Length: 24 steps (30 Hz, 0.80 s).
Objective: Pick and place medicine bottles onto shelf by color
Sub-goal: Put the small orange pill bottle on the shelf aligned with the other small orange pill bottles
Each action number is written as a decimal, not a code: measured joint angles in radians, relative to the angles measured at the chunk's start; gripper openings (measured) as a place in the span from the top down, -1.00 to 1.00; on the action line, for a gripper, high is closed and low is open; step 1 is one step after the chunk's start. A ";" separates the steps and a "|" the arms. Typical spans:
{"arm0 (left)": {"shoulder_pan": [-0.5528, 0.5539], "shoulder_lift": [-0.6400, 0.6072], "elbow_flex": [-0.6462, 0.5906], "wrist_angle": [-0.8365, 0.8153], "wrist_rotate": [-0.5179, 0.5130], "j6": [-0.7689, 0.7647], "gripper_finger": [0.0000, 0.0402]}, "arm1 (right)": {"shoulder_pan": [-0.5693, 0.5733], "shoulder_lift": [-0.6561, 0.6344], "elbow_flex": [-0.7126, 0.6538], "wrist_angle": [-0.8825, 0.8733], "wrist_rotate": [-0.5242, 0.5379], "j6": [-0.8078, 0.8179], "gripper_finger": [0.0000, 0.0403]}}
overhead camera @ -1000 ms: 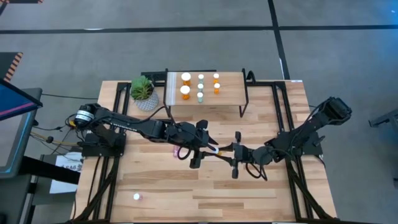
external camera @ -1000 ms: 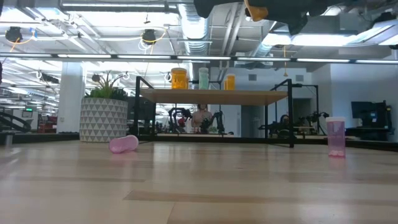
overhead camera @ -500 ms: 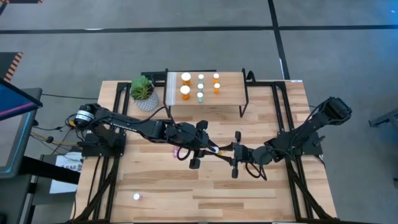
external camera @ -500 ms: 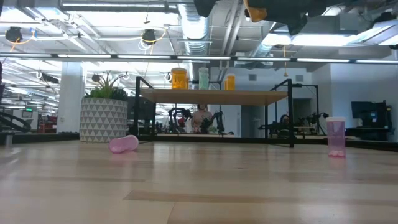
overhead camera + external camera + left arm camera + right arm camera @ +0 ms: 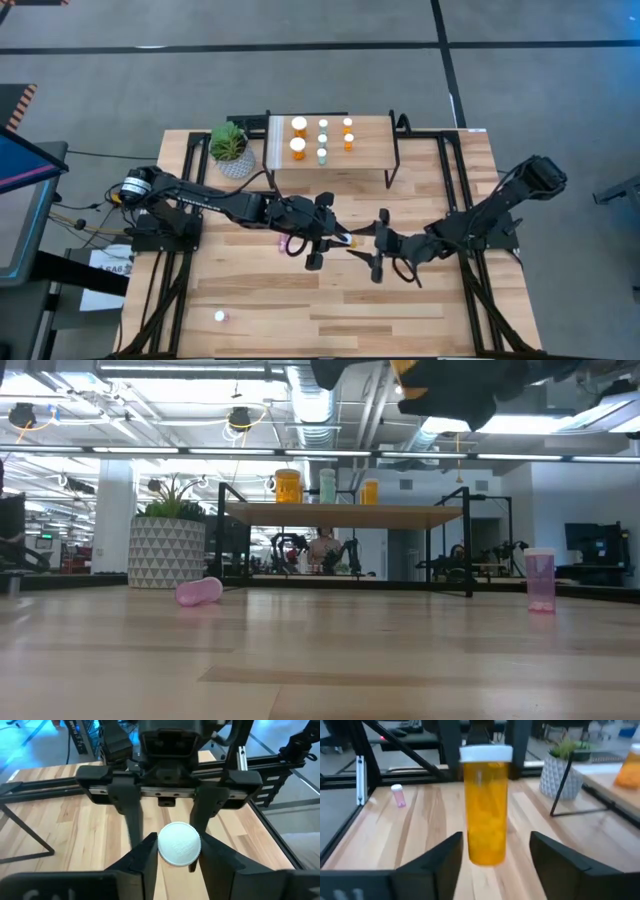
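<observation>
The orange bottle [image 5: 485, 805] hangs mid-desk, above the surface, clamped in the left gripper [image 5: 335, 238] jaws. The right gripper [image 5: 372, 252] has just backed slightly off, jaws spread empty. The handover seems done; shelf [image 5: 370, 150] placement waits.

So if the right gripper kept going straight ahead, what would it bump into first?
Probably the orange medicine bottle, which sits right ahead between the right gripper's open fingers. The left gripper holds it by its white cap, so that gripper would come next. How far ahead the bottle is stays unclear.
</observation>
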 joint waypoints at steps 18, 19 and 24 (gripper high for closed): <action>0.161 -0.003 0.246 -0.341 -0.157 0.068 0.47 | 0.025 -0.085 0.054 -0.631 0.007 0.439 -0.42; 0.180 -0.002 0.246 -0.350 -0.155 0.071 0.47 | 0.029 -0.086 0.054 -0.632 0.021 0.443 -0.42; 0.288 0.025 0.250 -0.334 -0.075 0.070 0.47 | 0.062 -0.112 0.052 -0.643 0.119 0.413 -0.42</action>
